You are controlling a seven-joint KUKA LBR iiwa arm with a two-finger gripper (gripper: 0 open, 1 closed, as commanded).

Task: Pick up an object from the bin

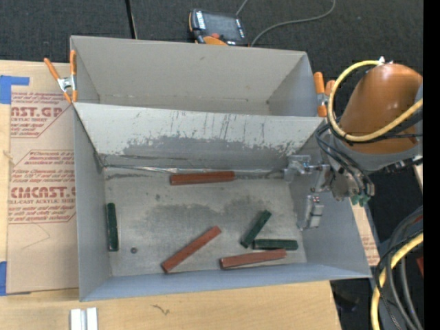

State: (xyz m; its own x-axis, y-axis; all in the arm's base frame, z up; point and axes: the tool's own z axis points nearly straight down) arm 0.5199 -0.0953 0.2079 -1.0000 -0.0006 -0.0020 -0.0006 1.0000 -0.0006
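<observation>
Sticks [190, 249], three red-brown and three dark green, lie in the grey metal bin [89, 184]. The gripper [313, 215] hangs at 3 o'clock, near the green pair [256, 229] at 5 o'clock. Whether it is spread or closed, I cannot tell.

Red bars [202, 178] and green bars [111, 227] litter the bin [206, 212].

Six slim bars lie flat on the floor of the bin [172, 218]. The back red-brown bar [202, 178] lies level along the foot of the far wall. The slanted red-brown bar [191, 249] sits front middle, and the front red-brown bar [252, 258] lies almost level at front right. The left green bar [111, 227] runs along the left wall. Just behind the front one, the slanted green bar [256, 228] and the level green bar [276, 244] seem to touch at one end.
</observation>
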